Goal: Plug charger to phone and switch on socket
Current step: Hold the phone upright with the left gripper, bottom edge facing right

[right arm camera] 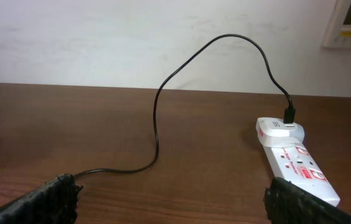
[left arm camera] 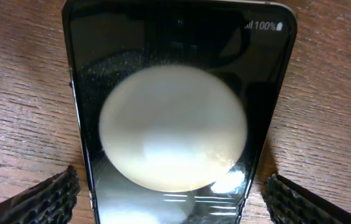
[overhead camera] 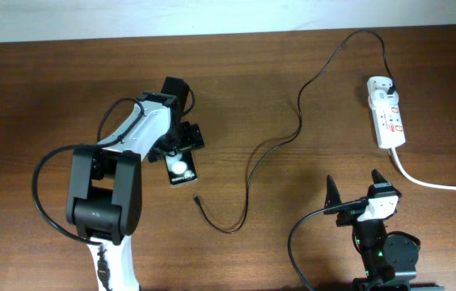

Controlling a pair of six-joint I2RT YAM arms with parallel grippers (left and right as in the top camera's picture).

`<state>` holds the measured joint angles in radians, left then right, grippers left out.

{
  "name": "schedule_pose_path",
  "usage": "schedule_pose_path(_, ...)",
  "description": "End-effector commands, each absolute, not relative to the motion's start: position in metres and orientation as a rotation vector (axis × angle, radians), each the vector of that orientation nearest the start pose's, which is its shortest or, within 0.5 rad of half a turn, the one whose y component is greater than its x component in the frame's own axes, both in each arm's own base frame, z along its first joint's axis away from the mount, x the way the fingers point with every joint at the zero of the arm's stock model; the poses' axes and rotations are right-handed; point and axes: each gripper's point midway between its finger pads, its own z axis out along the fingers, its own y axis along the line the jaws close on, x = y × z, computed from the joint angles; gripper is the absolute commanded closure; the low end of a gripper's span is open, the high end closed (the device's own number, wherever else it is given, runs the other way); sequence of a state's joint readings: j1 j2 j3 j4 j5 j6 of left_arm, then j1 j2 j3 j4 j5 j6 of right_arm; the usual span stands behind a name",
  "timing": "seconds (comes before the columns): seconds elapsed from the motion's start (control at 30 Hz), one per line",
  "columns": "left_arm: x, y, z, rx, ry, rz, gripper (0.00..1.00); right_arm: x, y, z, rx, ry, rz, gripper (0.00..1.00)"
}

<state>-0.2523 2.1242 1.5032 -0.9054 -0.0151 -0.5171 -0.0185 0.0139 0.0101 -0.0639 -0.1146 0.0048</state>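
Note:
The black phone [overhead camera: 183,171] lies flat on the wooden table, left of centre, a pale round shape pictured on its glossy face. My left gripper [overhead camera: 183,147] is low over its far end and open. In the left wrist view the phone [left arm camera: 175,93] fills the frame, and the fingertips [left arm camera: 51,199] stand one on each side of it with small gaps. The charger cable [overhead camera: 301,121] snakes from the socket [overhead camera: 387,113] to its free tip [overhead camera: 196,198] just below the phone. My right gripper [overhead camera: 357,187] stands open near the front edge, empty. The right wrist view shows the charger [right arm camera: 157,124] and socket [right arm camera: 297,165] ahead of it.
A thick white cord [overhead camera: 434,184] leaves the socket toward the right edge. The table's back edge meets a pale wall [right arm camera: 101,37]. A loop of the left arm's own black cable [overhead camera: 44,194] hangs out beside its base.

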Motion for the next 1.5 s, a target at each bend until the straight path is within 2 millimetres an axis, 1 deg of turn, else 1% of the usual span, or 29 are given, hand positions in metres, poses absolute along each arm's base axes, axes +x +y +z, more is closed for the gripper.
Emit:
schedule_pose_path(0.0, 0.379, -0.1025, -0.0169, -0.394, 3.129, -0.051, 0.01, 0.2454, 0.0176, 0.1576, -0.069, 1.641, 0.101, 0.01)
schedule_pose_path(1.27, 0.38, -0.1039, -0.0168, -0.393, 3.126, -0.064, 0.01, 0.2454, 0.0176, 0.1576, -0.069, 1.641, 0.101, 0.01)
schedule_pose_path(1.37, 0.3801, -0.1048, -0.0168, -0.323, 3.134, -0.072, 0.01, 0.2454, 0.0176, 0.1576, -0.069, 1.641, 0.101, 0.01)
schedule_pose_path(1.47, 0.3801, -0.1047, -0.0168, -0.324, 3.134, -0.071, 0.01, 0.2454, 0.0176, 0.1576, -0.069, 1.641, 0.101, 0.02)
